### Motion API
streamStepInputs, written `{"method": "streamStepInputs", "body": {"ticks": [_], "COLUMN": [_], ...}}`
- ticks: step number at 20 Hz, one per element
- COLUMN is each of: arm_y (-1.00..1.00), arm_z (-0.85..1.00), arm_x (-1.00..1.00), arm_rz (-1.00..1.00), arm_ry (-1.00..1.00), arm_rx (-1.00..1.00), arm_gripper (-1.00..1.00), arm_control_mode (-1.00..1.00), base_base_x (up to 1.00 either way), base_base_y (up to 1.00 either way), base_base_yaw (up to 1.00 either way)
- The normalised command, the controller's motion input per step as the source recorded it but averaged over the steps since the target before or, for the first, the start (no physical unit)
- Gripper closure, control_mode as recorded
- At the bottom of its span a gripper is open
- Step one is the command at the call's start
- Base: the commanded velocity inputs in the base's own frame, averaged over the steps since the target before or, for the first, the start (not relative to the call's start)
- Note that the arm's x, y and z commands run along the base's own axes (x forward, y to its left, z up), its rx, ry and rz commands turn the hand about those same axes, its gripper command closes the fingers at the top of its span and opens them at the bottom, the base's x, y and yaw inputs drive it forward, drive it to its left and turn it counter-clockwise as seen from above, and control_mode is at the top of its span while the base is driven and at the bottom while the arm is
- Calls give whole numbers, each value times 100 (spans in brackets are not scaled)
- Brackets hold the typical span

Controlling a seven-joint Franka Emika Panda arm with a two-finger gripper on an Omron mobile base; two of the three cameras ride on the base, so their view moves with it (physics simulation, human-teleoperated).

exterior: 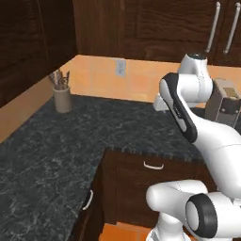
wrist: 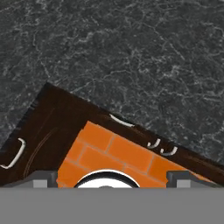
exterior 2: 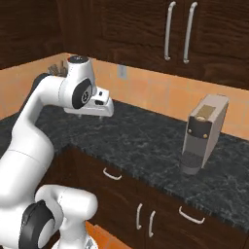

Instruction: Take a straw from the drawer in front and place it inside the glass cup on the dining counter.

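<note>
Drawer [exterior: 153,165] sits shut at 6 o'clock under the black counter [exterior: 56,146], so presumably the straw's inside. Gripper [wrist: 112,175] fingers spread wide, empty. Straw's probably light and slippery; I'd pinch it mid-length.

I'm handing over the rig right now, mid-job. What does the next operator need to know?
Claw: open, empty, pointing down above the floor in front of the black granite counter.
Drawer: shut, under the counter edge, claw not on its handle.
Done: nothing yet.
Left: pull the drawer open, take the straw, carry it to the glass cup on the dining counter, drop it in.
</note>
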Motion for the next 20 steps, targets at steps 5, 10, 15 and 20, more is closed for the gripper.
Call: {"method": "streamStepInputs", "body": {"ticks": [5,10,15,20], "arm_y": [0,0,0,0], "arm_z": [0,0,0,0], "arm_x": [0,0,0,0], "arm_rz": [0,0,0,0], "arm_ry": [0,0,0,0], "arm_rx": [0,0,0,0], "arm_gripper": [-100,-100,-100,-100], "arm_control_mode": [100,100,100,100], "base_base_x": [0,-1,-50,-54], "base_base_y": [-77,-81,-71,-76], "base_base_yaw": [68,59,46,33]}}
